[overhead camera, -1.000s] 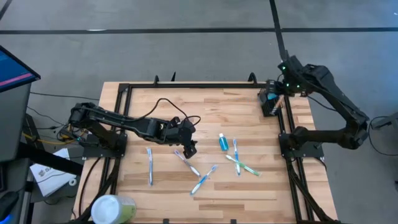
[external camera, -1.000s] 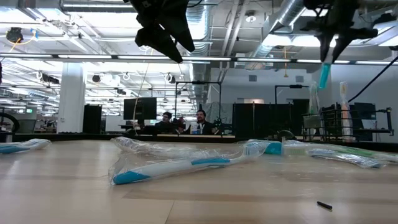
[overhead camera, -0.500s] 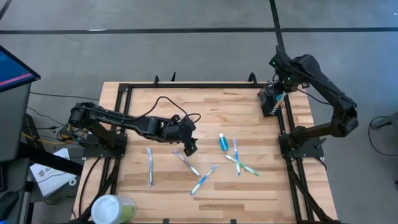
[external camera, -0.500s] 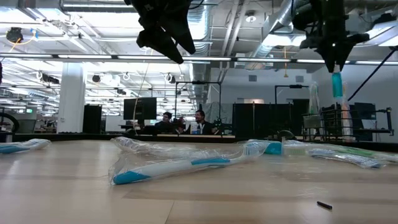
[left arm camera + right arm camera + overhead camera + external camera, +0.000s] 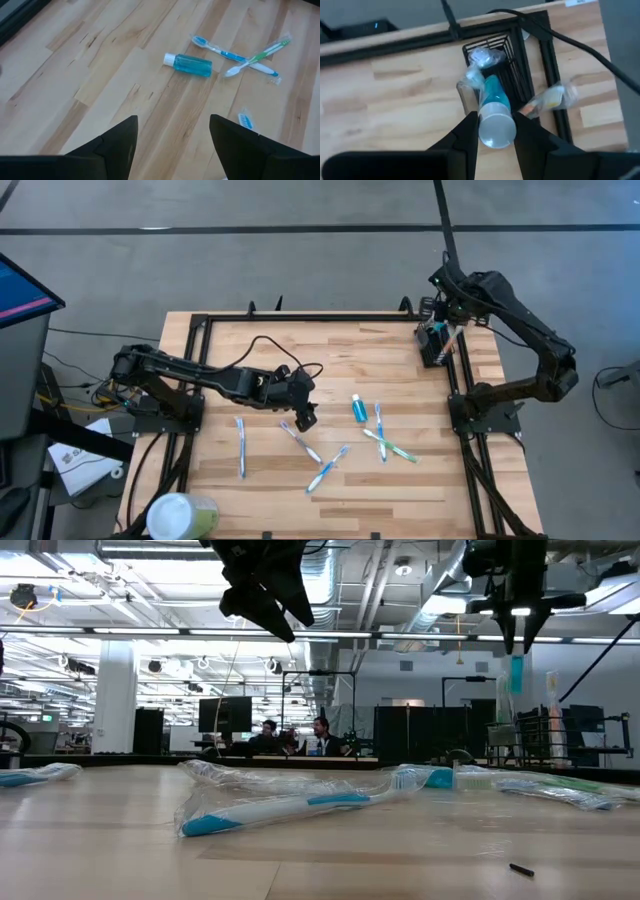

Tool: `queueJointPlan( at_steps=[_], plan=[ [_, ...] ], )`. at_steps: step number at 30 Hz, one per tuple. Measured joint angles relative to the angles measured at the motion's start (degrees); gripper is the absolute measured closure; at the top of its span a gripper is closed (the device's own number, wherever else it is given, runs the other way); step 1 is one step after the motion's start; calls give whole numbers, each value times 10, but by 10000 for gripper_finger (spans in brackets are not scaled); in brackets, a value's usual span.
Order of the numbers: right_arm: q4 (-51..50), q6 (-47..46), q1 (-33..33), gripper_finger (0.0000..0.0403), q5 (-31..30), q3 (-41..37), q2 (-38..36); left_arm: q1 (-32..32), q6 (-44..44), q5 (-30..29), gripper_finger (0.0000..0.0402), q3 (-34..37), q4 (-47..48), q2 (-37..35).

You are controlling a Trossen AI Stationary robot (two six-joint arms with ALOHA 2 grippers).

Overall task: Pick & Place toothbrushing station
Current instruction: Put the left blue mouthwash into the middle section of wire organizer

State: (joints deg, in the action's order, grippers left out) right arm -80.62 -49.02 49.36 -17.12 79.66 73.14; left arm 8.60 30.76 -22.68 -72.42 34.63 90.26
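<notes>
Your right gripper [image 5: 491,131] stands directly above the toothbrushing station [image 5: 438,343], its two fingers set narrowly either side of a blue tube with a clear cap [image 5: 495,112]. The fingers sit close against the cap and grip it. The tube hangs upright with its lower end above the station. Wrapped items [image 5: 479,62] poke out of the station beside the tube.

The station is a small black upright holder at the table's [image 5: 300,345] far right corner, against the black frame rail.

Your left gripper [image 5: 305,408] hangs above the middle of the table, fingers spread wide and holding nothing. Below and beyond it lie a small blue bottle [image 5: 189,64] and several wrapped toothbrushes [image 5: 385,442].

A pale-green cup with a white lid [image 5: 180,516] stands at the near left corner.
</notes>
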Motion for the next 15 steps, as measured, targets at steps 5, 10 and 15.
queueJointPlan(
  at_steps=[5, 10, 15],
  plan=[
    [-10, -124, -27, 311, -57, -4, 8, 0, -3, 0, 161, 0, 0, 0],
    [-22, -212, -26, 311, -50, -22, 12, 0, -3, 0, 161, 0, 0, 0],
    [-26, -212, -2, 311, -43, -33, 12, 4, -1, 0, 161, 0, 0, 0]
  ],
)
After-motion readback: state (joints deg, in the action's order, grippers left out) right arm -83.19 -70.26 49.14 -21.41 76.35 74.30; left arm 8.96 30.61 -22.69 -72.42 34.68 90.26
